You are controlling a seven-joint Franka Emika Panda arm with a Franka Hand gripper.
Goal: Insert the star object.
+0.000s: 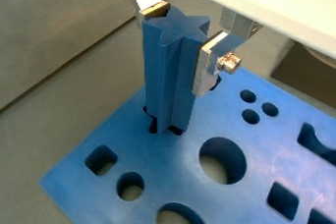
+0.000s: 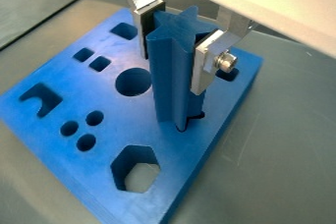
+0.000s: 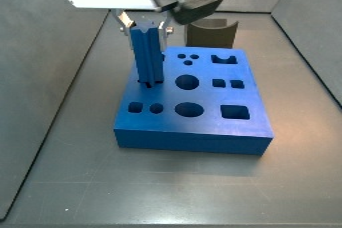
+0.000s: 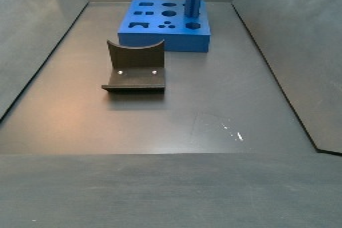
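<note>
The star object [image 1: 168, 71] is a long bright-blue ridged peg. It stands upright with its lower end over a hole near one edge of the wide blue holed block [image 1: 171, 184]. My gripper [image 1: 180, 51] is at the peg's upper part, one silver finger on each side, pads against it. The same grip shows in a wrist view with gripper [image 2: 171, 71], peg [image 2: 168, 85] and block [image 2: 197, 159]. In both side views the peg [image 3: 146, 57] [image 4: 193, 2] rises from the block [image 3: 187, 137] [image 4: 167, 40] under the gripper [image 3: 144, 24].
The dark fixture [image 4: 134, 67] stands on the grey floor in front of the block; it also shows behind the block in a side view [image 3: 211, 32]. Sloped grey walls [image 4: 40, 62] border the floor. The block has several other shaped holes [image 1: 221, 159].
</note>
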